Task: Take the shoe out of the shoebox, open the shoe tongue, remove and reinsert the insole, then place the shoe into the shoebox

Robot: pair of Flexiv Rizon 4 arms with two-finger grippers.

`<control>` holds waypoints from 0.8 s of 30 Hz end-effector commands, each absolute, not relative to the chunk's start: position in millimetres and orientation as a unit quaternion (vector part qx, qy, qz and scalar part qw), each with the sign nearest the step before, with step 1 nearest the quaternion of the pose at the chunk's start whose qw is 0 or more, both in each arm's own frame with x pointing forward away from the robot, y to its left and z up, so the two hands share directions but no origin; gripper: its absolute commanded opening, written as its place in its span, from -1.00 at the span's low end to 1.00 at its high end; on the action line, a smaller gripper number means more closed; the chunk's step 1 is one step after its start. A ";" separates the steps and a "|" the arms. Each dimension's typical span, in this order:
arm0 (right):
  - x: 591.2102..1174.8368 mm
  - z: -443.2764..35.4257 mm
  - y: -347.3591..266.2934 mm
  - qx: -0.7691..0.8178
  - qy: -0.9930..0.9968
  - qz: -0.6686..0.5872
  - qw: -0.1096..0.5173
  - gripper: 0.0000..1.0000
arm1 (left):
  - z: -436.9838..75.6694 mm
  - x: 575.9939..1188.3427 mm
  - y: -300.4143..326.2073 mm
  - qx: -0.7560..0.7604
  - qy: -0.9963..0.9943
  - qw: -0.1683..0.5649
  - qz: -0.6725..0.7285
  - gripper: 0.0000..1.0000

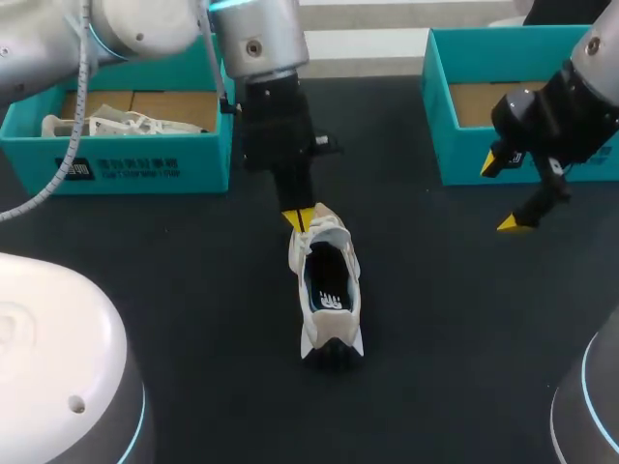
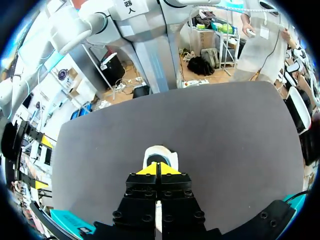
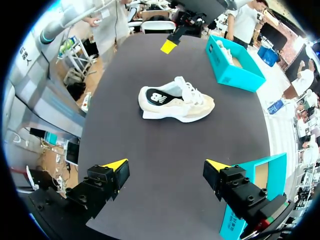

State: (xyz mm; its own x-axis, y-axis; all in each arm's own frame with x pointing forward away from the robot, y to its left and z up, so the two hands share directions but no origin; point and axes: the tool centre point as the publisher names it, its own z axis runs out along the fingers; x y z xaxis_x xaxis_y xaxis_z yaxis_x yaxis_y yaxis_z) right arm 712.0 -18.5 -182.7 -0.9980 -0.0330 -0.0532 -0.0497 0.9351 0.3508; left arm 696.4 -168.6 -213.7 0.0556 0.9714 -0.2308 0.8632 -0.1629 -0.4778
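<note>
- Shoe [image 1: 329, 290] stands on its sole in the middle of the table [image 1: 193, 251], well apart from both boxes, so I judge the taking-out step done.
- Its mouth gapes wide, which suggests that opening it up is done or in hand.
- A dark insole [image 1: 329, 295] with a white mark lies flat inside the shoe. From this I cannot tell whether it has been out and put back, or has not yet been lifted.
- My left gripper [image 1: 300, 220] is well above the laced front end of the shoe, with its yellow tips pressed together. The left wrist view shows nothing between them. They nip no part of the shoe and only hang clear above it.
- My right gripper [image 1: 501, 193] hangs near the right box [image 1: 464, 159], fingers spread wide and holding nothing.
- The right box shows bare cardboard floor as far as I can see into it. The left box [image 1: 135, 159] holds a second shoe [image 1: 97, 124].
- What surely remains is setting the shoe back into a box. The insole work may also be left before that.
</note>
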 end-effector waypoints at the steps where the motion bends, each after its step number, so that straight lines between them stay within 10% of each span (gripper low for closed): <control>1: 714.0 -183.7 -17.0 -0.021 0.984 0.177 0.022 1.00 | -235.1 684.0 -182.4 -0.724 -0.636 0.104 0.246 -1.00; 24: 714.0 -183.7 -17.0 -0.021 0.984 0.177 0.022 1.00 | -304.5 662.3 -197.6 -0.739 -0.634 0.112 0.200 -1.00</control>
